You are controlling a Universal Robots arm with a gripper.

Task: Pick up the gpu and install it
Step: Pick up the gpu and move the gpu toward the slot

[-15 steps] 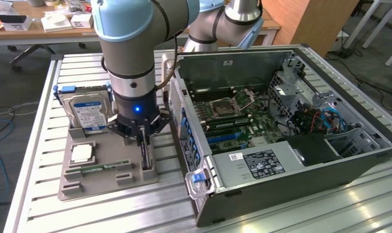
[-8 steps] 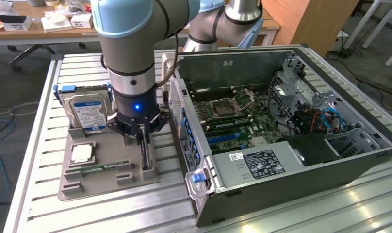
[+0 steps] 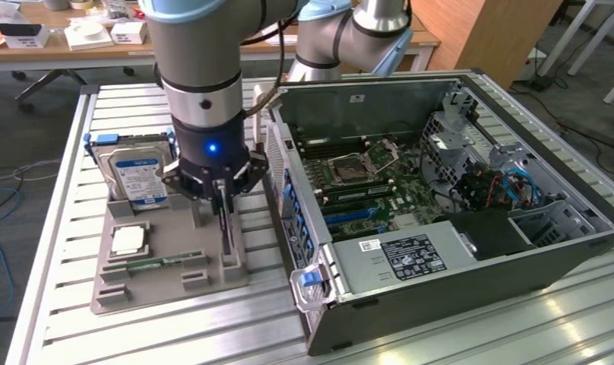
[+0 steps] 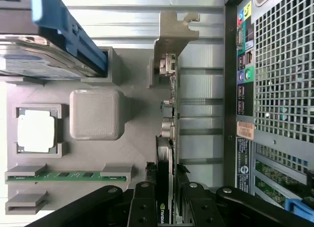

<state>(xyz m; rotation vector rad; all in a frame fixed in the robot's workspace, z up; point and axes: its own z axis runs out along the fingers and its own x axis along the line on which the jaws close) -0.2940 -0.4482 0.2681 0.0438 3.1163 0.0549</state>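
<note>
Upright just above the tray [image 3: 145, 283] on the worktop [image 3: 185, 334], the gpu [image 4: 169, 153] is held between the fingers [image 4: 142, 207], which are closed on its two faces at the upper edge. Note the likely hazards. The hold is narrow, so the card may pivot or slip under any lift. Its bracket [image 4: 172, 35] could snag the tray. The case [image 4: 284, 65] stands just beside, so you risk striking it with a low sideways swing.

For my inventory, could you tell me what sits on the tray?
A hard drive, CPU and memory stick, with the upright gpu held just above; the gripper covers part of the gpu.
</note>
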